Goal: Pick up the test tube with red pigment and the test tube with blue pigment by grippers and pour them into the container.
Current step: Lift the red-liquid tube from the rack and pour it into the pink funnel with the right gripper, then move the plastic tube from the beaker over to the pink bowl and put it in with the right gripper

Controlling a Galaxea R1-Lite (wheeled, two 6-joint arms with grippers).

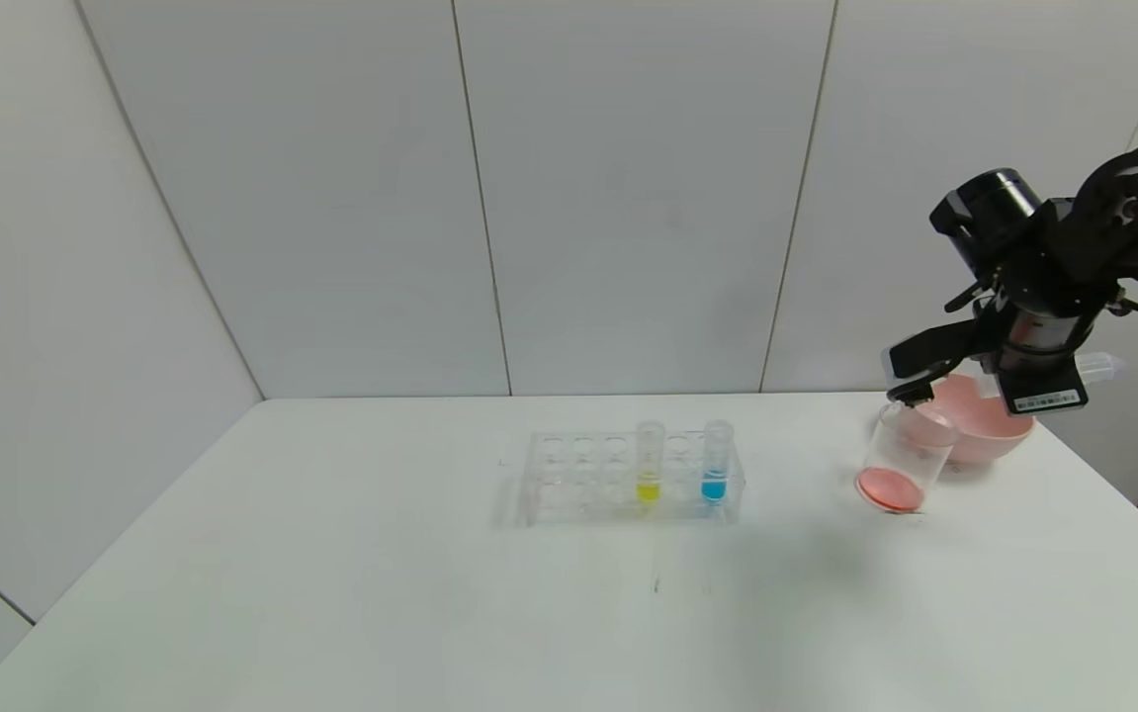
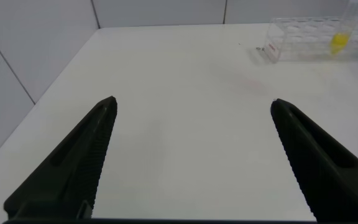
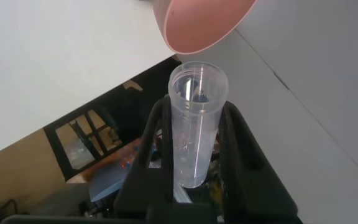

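Head view has the right gripper (image 1: 910, 388) up at the far right of the tabletop (image 1: 331, 593), its jaws pinching the test tube with red pigment (image 3: 194, 121), which lies tipped with its open mouth toward the container (image 1: 903, 457). That beaker sits just below the jaws, pinkish-red liquid pooled at its bottom, touching the pink bowl (image 1: 984, 425) behind it. Well away from those jaws, the test tube with blue pigment (image 1: 716, 461) stands upright in the rack (image 1: 569, 475), a yellow tube (image 1: 649, 460) beside it. Left gripper (image 2: 191, 109) hovers over bare tabletop, jaws spread wide, rack well beyond them.
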